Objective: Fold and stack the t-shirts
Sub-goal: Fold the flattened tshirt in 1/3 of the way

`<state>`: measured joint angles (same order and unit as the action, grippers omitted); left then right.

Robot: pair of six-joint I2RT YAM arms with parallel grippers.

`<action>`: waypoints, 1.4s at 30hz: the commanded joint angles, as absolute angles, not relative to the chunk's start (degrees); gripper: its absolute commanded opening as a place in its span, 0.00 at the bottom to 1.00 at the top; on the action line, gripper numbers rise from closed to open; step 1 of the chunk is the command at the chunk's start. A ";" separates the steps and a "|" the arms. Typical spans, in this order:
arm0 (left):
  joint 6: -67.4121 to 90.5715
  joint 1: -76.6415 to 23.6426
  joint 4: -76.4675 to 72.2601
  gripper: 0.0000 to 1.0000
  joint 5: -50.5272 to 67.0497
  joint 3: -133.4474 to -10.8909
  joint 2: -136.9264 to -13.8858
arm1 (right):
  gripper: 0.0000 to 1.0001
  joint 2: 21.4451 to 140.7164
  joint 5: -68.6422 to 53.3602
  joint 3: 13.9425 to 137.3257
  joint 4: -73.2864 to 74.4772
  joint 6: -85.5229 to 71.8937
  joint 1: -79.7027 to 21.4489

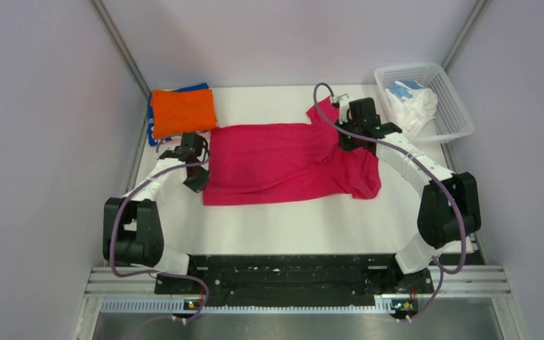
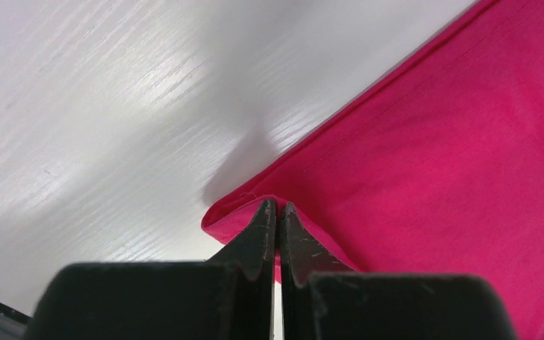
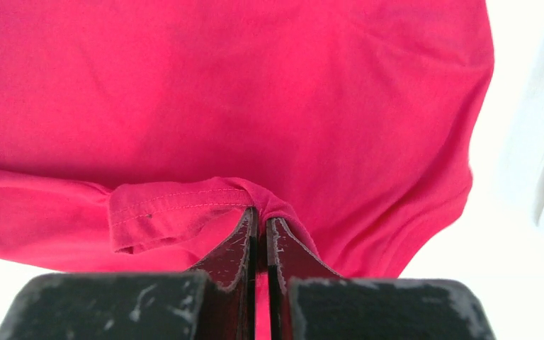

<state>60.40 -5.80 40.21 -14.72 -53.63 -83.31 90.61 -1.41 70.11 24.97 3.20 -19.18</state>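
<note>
The crimson-pink t-shirt (image 1: 283, 161) lies spread across the middle of the white table, folded lengthwise. My left gripper (image 1: 197, 178) is shut on its near-left corner; the left wrist view shows the hem (image 2: 237, 216) pinched between the black fingertips (image 2: 263, 227). My right gripper (image 1: 346, 142) is shut on the shirt's right side, near the sleeve; the right wrist view shows a stitched hem (image 3: 177, 205) bunched at the fingertips (image 3: 241, 241). A folded orange t-shirt (image 1: 183, 111) lies on a blue one (image 1: 153, 133) at the back left. White and light-blue cloth (image 1: 411, 100) sits in the basket.
A white plastic mesh basket (image 1: 455, 106) stands on the back right corner of the table. Grey walls close in the left, right and back. The black base rail (image 1: 283, 273) runs along the near edge.
</note>
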 commanded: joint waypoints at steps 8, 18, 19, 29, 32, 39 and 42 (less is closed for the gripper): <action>61.50 -2.29 38.16 0.00 -15.87 -58.13 -88.68 | 0.00 100.30 -7.03 79.32 21.97 12.47 -12.20; 56.15 -1.93 35.67 0.69 -10.34 -68.85 -98.01 | 0.20 106.90 -7.19 81.77 15.58 11.21 -11.34; 55.79 -1.89 36.36 0.88 -10.93 -69.67 -98.08 | 0.32 107.66 -5.32 83.06 16.20 10.29 -11.39; 49.78 -2.67 38.76 0.99 -7.08 -68.07 -87.70 | 0.96 94.41 4.79 75.70 20.42 -9.27 -11.40; 48.08 -4.34 34.02 0.99 -0.90 -62.71 -85.30 | 0.99 84.56 -1.40 64.32 20.19 -17.50 -11.48; 47.64 -9.41 27.35 0.99 6.87 -53.70 -87.39 | 0.86 73.42 5.14 50.63 30.28 -18.75 -14.48; 47.95 -9.45 24.74 0.99 7.47 -51.08 -89.36 | 0.77 72.53 1.24 46.43 27.39 -13.13 -14.47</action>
